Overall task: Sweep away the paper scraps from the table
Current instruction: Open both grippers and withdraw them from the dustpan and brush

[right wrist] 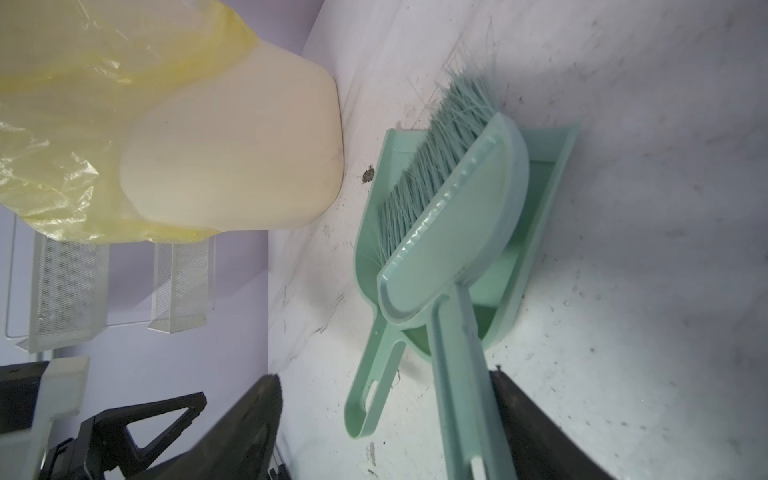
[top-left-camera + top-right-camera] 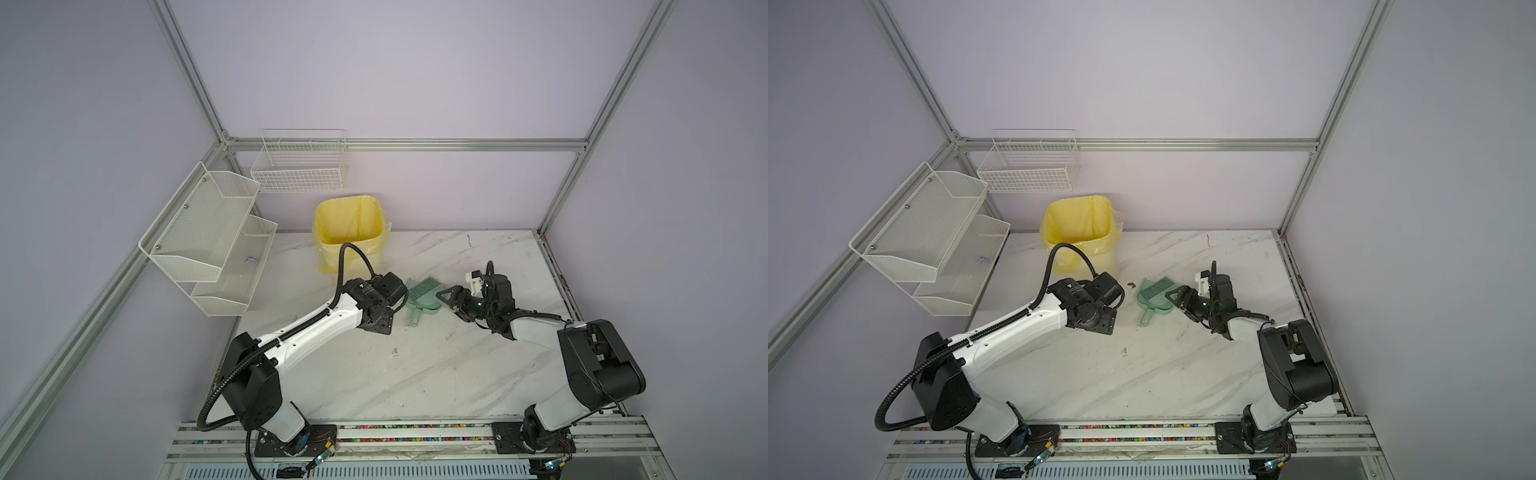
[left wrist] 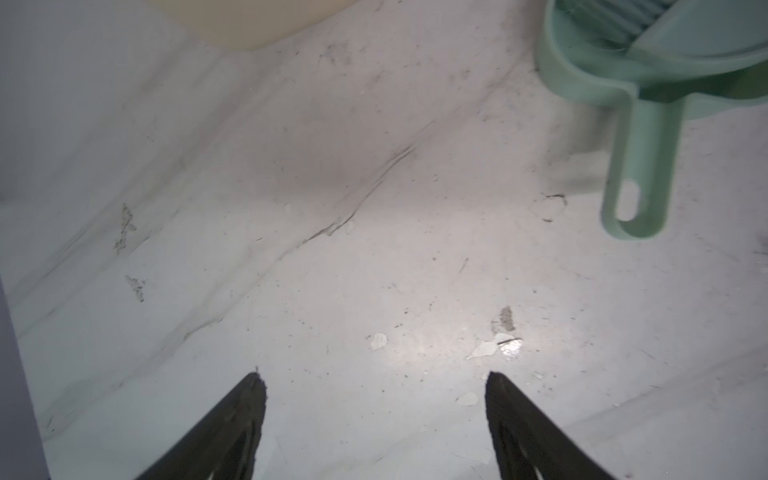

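Observation:
A green dustpan (image 2: 420, 300) (image 2: 1152, 300) (image 1: 540, 187) lies on the white marble table (image 2: 415, 374), with a green brush (image 1: 457, 195) resting in it. My right gripper (image 2: 446, 301) (image 2: 1177, 301) (image 1: 382, 376) is open. The brush handle (image 1: 461, 395) passes between its fingers, close against one of them. My left gripper (image 3: 374, 376) is open over bare table, and the dustpan handle (image 3: 640, 166) lies off to one side of it. In both top views the wrist hides its fingers. One pale lilac paper scrap (image 2: 251, 260) (image 2: 983, 259) lies in the lower mesh shelf. I see no scraps on the table.
A bin with a yellow liner (image 2: 349, 228) (image 2: 1077, 228) (image 1: 232, 158) stands behind the dustpan. White mesh shelves (image 2: 208, 241) and a wire basket (image 2: 299, 166) hang at the back left. A small dark crumb (image 2: 1132, 285) (image 1: 368, 174) lies between bin and dustpan.

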`<state>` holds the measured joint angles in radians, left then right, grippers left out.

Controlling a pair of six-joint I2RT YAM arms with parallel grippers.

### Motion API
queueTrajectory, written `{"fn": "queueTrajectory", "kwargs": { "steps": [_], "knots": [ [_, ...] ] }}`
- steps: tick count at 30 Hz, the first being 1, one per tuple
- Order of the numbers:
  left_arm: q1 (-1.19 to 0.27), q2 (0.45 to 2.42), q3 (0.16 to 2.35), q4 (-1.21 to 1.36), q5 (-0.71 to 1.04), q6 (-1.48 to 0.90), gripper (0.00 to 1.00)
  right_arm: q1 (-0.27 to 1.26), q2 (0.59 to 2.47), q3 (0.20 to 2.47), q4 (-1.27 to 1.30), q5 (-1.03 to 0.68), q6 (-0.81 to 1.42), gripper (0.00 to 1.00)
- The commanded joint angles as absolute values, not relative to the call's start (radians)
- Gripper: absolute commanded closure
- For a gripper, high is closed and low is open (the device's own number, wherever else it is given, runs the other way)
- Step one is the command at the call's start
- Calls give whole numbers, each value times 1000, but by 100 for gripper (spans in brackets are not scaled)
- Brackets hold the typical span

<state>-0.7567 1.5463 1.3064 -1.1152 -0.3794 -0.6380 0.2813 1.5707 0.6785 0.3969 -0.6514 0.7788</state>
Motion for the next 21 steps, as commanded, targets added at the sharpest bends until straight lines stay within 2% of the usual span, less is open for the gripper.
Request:
{"fn": "queueTrajectory", "kwargs": {
  "steps": [1, 3, 8, 12, 16, 21],
  "knots": [
    [-740, 1505, 1217, -1118, -548, -717, 17, 271, 1517, 717, 266, -594, 701, 13],
    [-729, 1475, 1181, -1116, -580, -727, 16, 255, 1507, 728, 216, -583, 675, 3],
    [-646, 1364, 1124, -1171, -753, -671, 10, 221, 1434, 722, 105, -522, 612, 3],
    [-516, 1234, 1075, -1106, -763, -634, 0, 194, 1340, 699, 37, -401, 555, 3],
    [-363, 1054, 947, -863, -760, -575, 0, 180, 1265, 695, 11, -274, 545, 3],
    [-306, 894, 698, -443, -736, -477, 0, 175, 1163, 690, -2, -139, 553, 3]
  ]
}}
